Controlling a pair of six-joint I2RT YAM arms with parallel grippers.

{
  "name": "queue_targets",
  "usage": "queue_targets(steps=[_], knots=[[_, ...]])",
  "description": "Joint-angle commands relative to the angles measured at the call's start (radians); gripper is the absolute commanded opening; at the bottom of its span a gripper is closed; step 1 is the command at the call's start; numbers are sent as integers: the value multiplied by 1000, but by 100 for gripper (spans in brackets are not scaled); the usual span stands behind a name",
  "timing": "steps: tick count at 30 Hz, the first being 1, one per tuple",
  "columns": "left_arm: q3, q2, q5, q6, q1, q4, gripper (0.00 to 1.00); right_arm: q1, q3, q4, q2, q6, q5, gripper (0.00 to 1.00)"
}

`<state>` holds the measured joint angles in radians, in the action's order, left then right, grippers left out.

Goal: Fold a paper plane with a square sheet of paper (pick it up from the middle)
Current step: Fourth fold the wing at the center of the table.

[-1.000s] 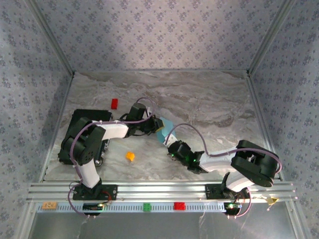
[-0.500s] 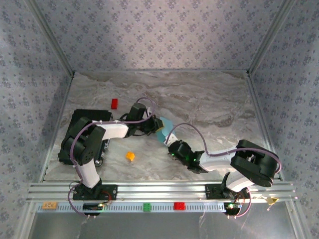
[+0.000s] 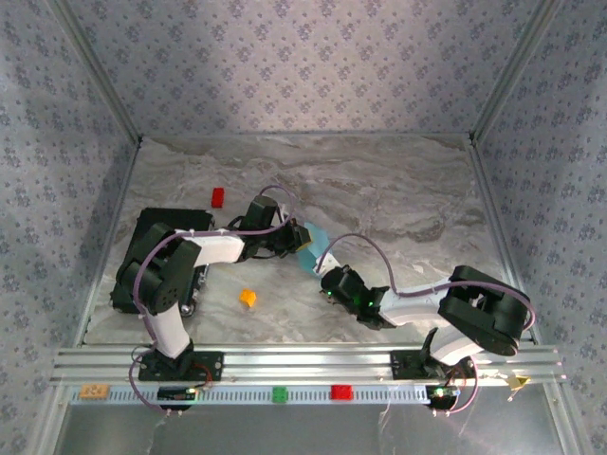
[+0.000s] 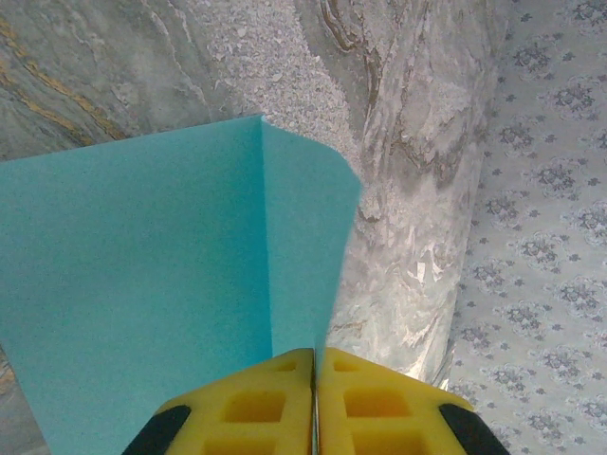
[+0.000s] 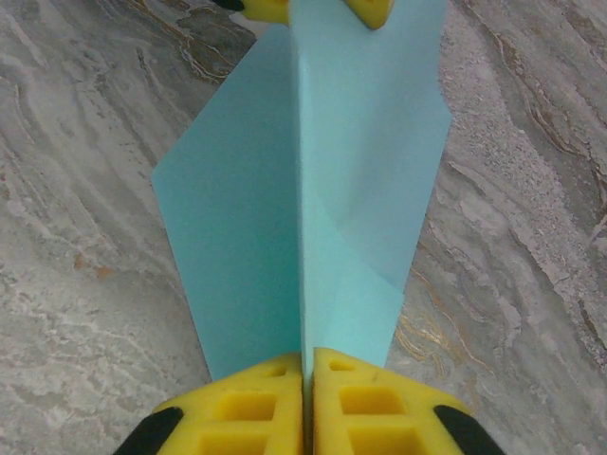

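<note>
Square sheet of paper [image 5: 365,171], part-folded, sits mid-worktop [image 5: 76,190] between the arms. Left gripper [image 4: 314,379] and right gripper [image 5: 307,379] both pinch its centre crease. Line up both pinches, tension evenly, avoid twisting; thin paper likely tears.

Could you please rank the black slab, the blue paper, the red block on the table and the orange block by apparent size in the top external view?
1. black slab, though partly covered.
2. blue paper, also partly hidden.
3. red block and orange block: too alike to rank.
</note>
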<state>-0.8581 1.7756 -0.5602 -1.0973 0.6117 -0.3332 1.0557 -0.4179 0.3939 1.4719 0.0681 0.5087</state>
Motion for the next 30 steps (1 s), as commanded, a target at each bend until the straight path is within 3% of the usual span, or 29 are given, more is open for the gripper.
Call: queue_targets(steps=[1,10,15,30], knots=[[-20,-3,-3,16,5,9,13,-10,1,11,6,31,-18,7],[-4,-73,74,46,-1,84,43,-57,7,49,21,101,-124,4],[8,-122,123,67,-15,142,52,-101,-5,55,48,151,-219,4],[23,-154,132,80,-33,166,53,-280,-30,79,97,349,-635,4]])
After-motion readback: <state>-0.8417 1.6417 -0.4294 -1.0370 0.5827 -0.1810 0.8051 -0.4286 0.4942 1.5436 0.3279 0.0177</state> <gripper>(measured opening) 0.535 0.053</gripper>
